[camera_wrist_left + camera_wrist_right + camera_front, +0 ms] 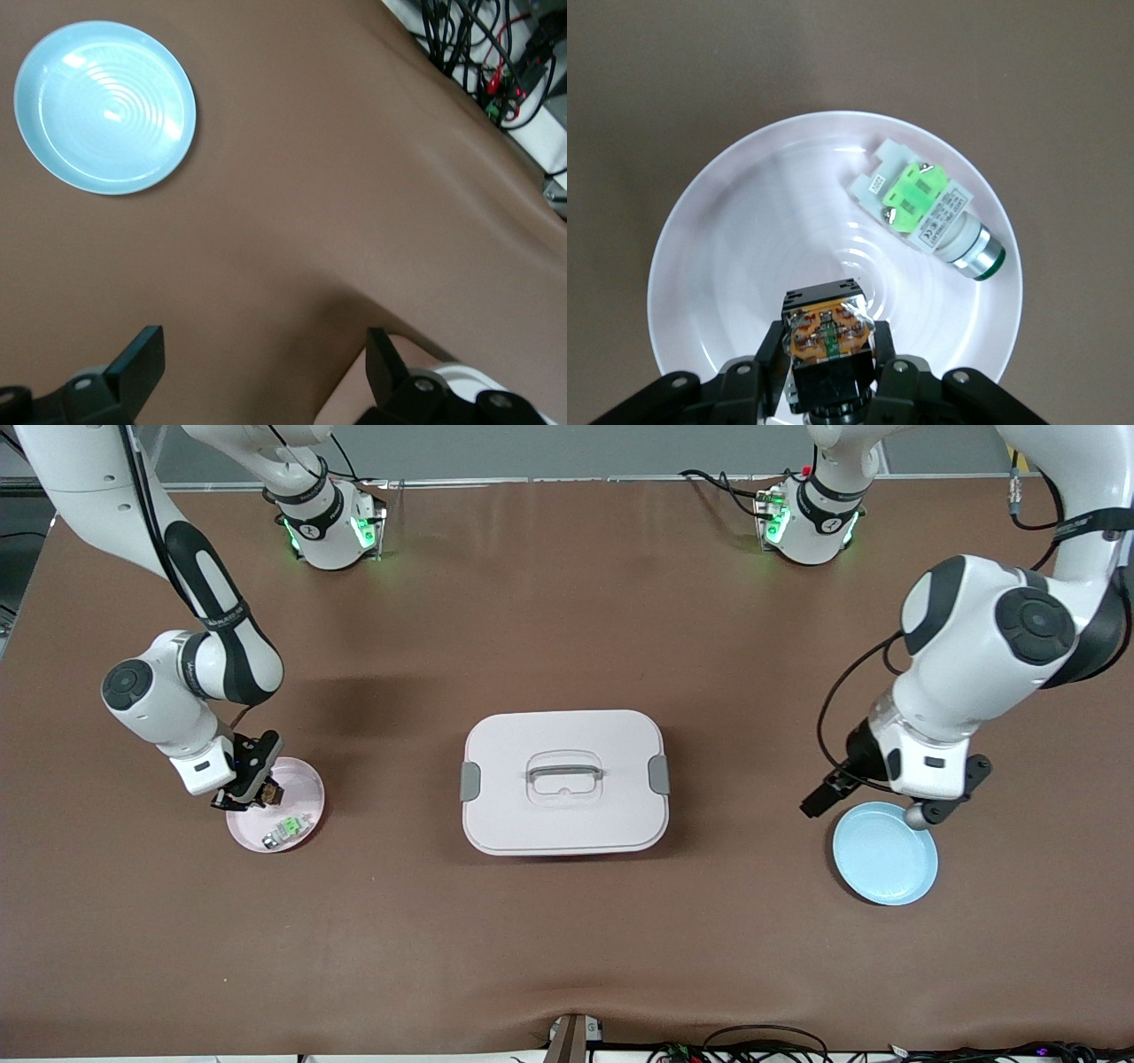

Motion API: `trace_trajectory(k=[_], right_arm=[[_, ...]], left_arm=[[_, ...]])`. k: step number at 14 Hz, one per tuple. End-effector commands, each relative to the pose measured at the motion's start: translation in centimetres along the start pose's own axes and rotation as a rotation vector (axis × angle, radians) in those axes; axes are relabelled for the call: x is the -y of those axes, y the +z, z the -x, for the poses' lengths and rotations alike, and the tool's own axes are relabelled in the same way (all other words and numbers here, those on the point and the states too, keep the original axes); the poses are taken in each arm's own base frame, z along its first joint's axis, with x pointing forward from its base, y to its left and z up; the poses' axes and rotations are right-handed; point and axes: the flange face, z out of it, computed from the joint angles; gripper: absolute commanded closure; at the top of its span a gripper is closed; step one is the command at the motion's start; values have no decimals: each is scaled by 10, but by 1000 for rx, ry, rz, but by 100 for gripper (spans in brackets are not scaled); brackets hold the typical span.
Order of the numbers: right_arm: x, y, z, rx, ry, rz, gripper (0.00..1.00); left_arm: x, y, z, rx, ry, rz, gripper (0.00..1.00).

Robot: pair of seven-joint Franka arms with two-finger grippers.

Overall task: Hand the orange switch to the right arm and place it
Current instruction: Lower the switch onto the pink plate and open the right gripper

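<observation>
A: So where does the orange switch (830, 332) sit at this moment?

B: Clamped between the fingers of the right gripper (830, 372), which hangs just over the pink plate (718, 257). The fingers press on the black sides of the block, and the orange-brown face with its screws looks up at the wrist camera.

A: How would you expect it to handle?

B: Light and rigid, I'd judge: hard plastic, no give. The flat black sides look like the proper hold; the face with the terminals is uneven and better left alone. Being so small, it could twist in the grasp if squeezed off-centre.

A: Anything near it?

B: A green-faced switch (926, 208) lies on the same plate, apart from the held one, clear of the fingers.

A: And the left gripper (266, 367)?

B: It is moving with fingers spread and nothing between them, above bare tabletop (354, 177) with the blue plate (104, 106) nearby. A lidded white box (564, 781) sits between the two arms
</observation>
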Motion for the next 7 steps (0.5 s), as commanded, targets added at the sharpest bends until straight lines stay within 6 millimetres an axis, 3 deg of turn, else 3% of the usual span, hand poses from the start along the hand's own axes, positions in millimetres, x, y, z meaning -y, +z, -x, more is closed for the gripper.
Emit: trace_trajectory(k=[1,5,7], right_arm=[[0,7,3,-4,-17,5,100],[5,17,3,-1,-20,-12,100],[7,21,3,1,-19,-19,100]], left_arm=[[10,-2,-13,-22,18,-37,0],[40,-8,-35,37,288,-109,0],[46,-10,-39,59,382,-119,0]])
